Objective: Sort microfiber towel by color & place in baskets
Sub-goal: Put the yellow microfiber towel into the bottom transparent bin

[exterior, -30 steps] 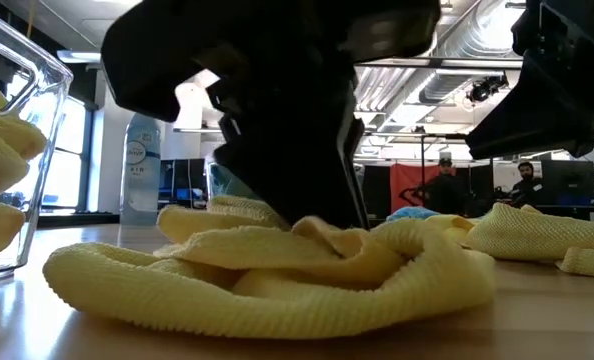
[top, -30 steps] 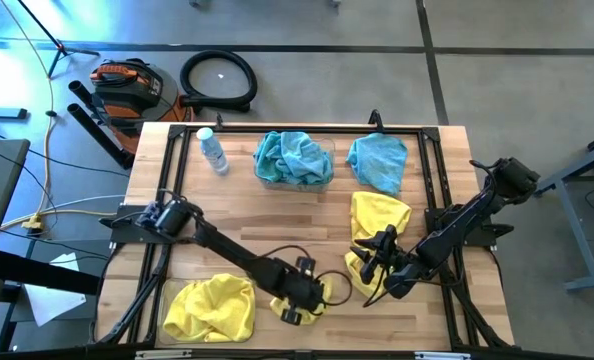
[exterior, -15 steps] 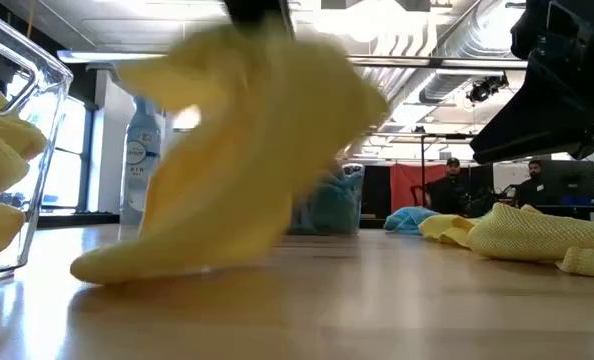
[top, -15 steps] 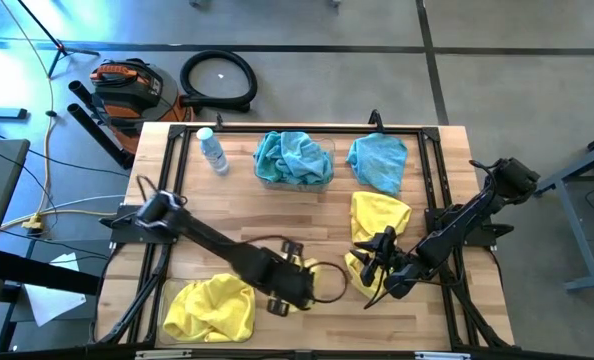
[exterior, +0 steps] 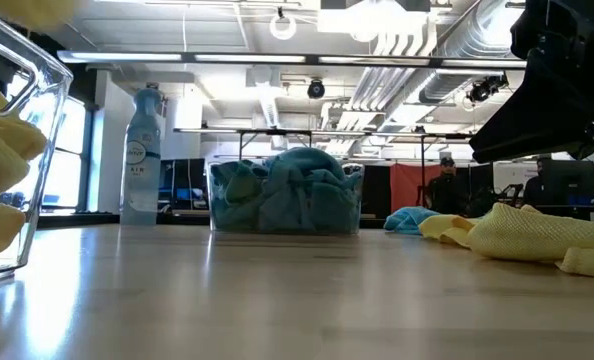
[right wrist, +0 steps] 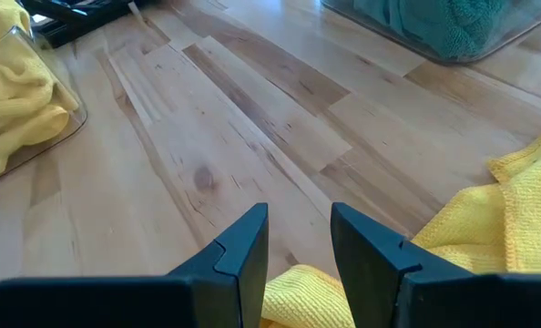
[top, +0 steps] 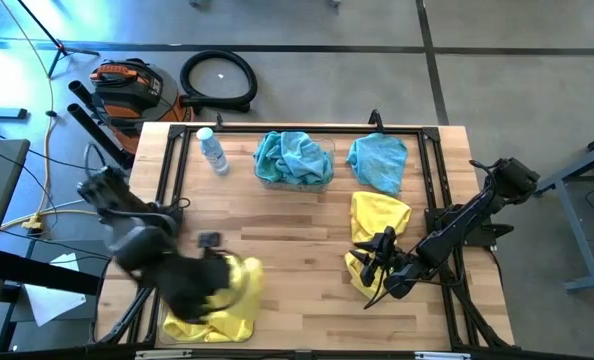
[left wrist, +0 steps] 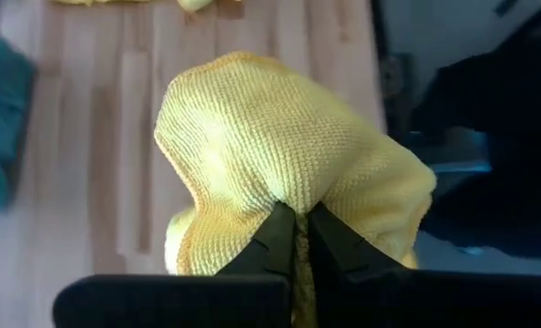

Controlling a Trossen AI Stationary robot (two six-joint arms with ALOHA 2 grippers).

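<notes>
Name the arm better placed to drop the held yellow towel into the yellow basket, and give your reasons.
Left. Its tool is shut on a yellow towel and sits over the basket of yellow towels at the table's near left. The right tool is open over other yellow towels on the right.

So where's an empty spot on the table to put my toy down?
The bare wood in the middle, between the clear bin of teal towels and the front edge. Crowded: the right side with loose yellow towels by the right gripper, and the front-left bin of yellow towels, where the left gripper carries another.
</notes>
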